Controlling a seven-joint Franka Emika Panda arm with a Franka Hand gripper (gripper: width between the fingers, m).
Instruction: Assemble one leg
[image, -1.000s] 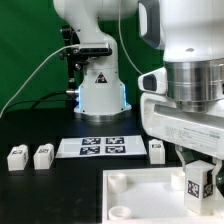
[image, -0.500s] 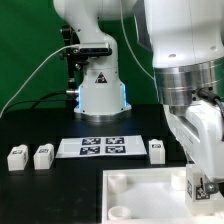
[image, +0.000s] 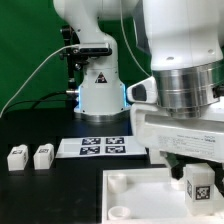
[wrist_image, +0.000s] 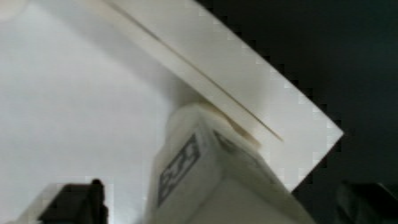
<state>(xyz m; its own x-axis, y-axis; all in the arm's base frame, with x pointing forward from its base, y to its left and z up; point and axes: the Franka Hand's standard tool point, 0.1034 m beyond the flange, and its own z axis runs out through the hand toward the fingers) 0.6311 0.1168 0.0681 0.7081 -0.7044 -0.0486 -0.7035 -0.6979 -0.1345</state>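
Observation:
My gripper (image: 197, 178) is open around a leg (image: 198, 188), a small white block with a tag on its face. The leg stands upright at the near corner of the large white tray-like piece (image: 130, 190), on the exterior view's right. In the wrist view the leg (wrist_image: 210, 170) sits between my dark fingers (wrist_image: 71, 203), right over the tray's white surface (wrist_image: 89, 100) near its edge. I cannot tell whether the leg touches a socket. Two look-alike legs (image: 17, 156) (image: 42, 155) stand on the exterior view's left.
The marker board (image: 100, 146) lies behind the tray. The robot's base (image: 100, 90) stands at the back with cables beside it. My wide hand (image: 185, 125) hides the table to the right of the board.
The hand has turned about its axis while staying over the tray's corner and has opened around the leg. Its body now covers the leg that stood right of the marker board.

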